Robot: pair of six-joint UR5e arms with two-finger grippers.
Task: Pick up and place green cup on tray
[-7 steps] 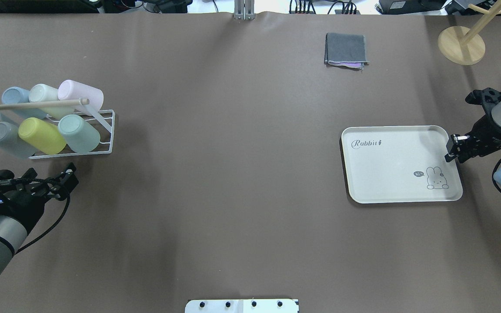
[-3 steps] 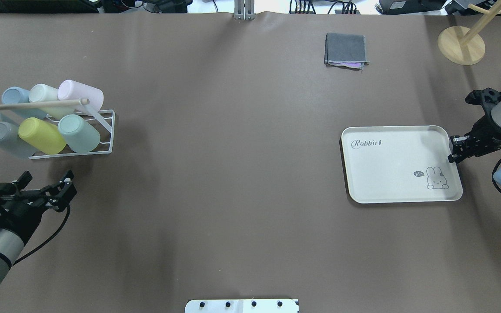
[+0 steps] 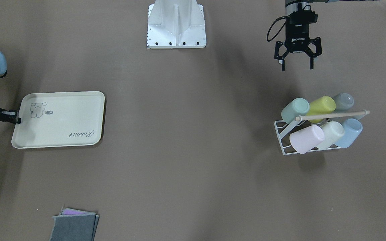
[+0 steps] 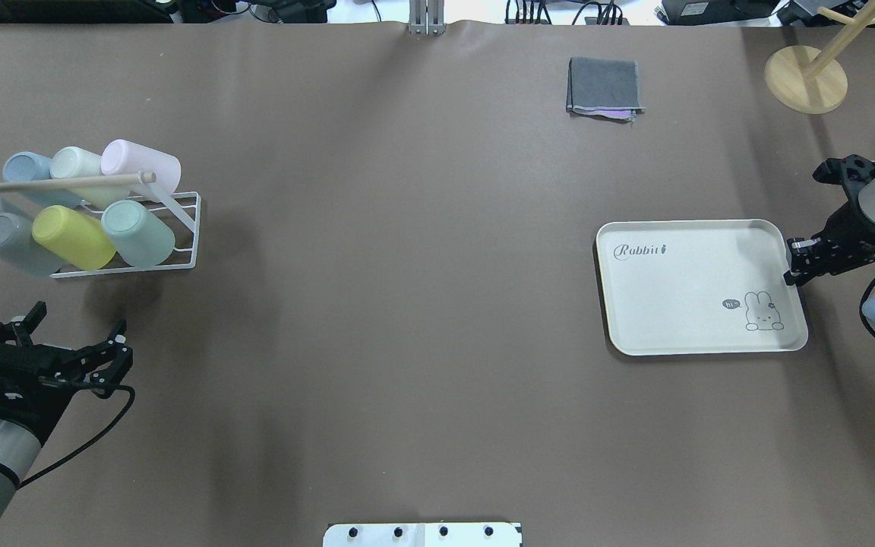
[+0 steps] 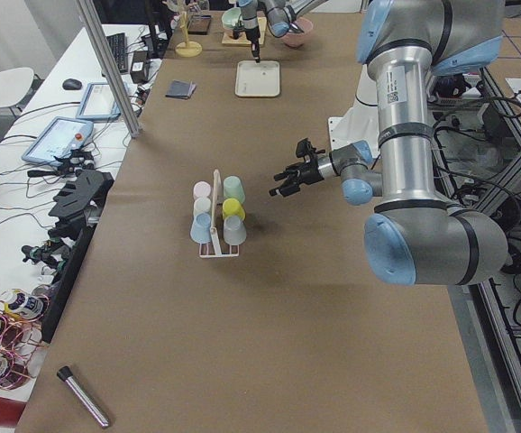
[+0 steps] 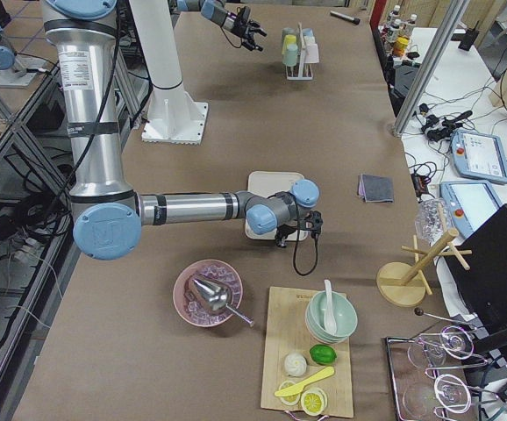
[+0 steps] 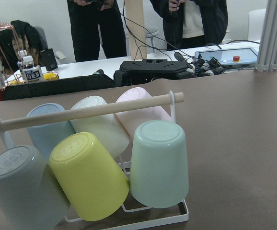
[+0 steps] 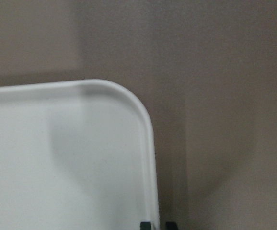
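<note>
Awaiting pickup, the green cup is stowed tilted in the wire rack, well apart from the tray. Left jaws: spread wide, empty, near the rack. Right jaws: closing, empty, beside the tray rim. Approach step judged; cup body to be straddled next.

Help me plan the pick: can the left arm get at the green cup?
Probably yes: the open left end effector faces the green cup in the rack's nearest row, nothing between them.
</note>
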